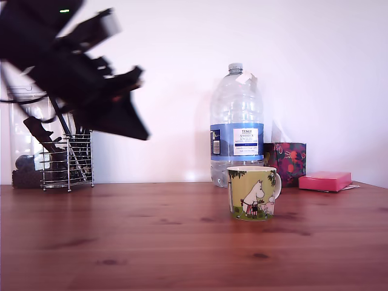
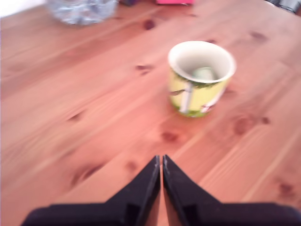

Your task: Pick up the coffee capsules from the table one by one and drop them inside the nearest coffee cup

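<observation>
I've got the gripper [image 2: 162, 162] clenched empty, high over the counter [image 2: 94, 117], presumably because a sage capsule [image 2: 204, 73] lies inside the coffee cup [image 2: 190, 93] toward the back edge; none shows loose.

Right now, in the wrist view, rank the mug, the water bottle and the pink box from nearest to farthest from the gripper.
1. The mug: on the table just ahead of the shut gripper, with a pale capsule inside.
2. The water bottle: beyond the mug, off to one side.
3. The pink box: farthest, cut off by the frame's edge.
</observation>
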Available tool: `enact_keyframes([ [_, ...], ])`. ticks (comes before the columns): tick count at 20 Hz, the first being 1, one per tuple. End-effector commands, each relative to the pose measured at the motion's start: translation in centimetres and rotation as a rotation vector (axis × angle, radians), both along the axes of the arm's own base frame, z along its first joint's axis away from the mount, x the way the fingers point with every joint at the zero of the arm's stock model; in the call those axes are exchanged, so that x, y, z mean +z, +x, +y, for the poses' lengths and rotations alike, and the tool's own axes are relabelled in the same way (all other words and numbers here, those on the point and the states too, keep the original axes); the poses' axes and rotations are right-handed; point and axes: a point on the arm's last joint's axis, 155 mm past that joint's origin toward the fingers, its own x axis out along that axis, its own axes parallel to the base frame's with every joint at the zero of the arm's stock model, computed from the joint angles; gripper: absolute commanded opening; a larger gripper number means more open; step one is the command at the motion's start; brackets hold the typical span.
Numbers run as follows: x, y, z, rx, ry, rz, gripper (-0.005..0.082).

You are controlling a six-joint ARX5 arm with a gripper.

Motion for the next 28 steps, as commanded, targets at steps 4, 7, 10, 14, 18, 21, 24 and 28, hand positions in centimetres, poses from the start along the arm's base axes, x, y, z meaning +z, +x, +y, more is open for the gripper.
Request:
enact_keyframes([
  [4,-2.6,-2.1,6.4,0.156,-0.034,0.010,-0.0020],
  [7,-3.1,-3.4,10.0,0.254,-0.055,-0.016,-0.0020],
  [10,-2.9,-4.8,12.5,0.334,-0.087,-0.060,-0.0020],
  [14,-2.5,-6.7,14.0,0.378,-0.120,-0.118,-0.0020],
  [18,-1.9,-8.3,14.8,0.407,-0.122,-0.139,-0.0020],
  [21,-1.2,-9.2,15.5,0.431,-0.122,-0.165,-0.0020],
  [24,-0.9,-10.1,15.9,0.449,-0.128,-0.176,-0.0020],
  [28,-0.4,-10.7,16.5,0.476,-0.146,-0.199,-0.0020],
])
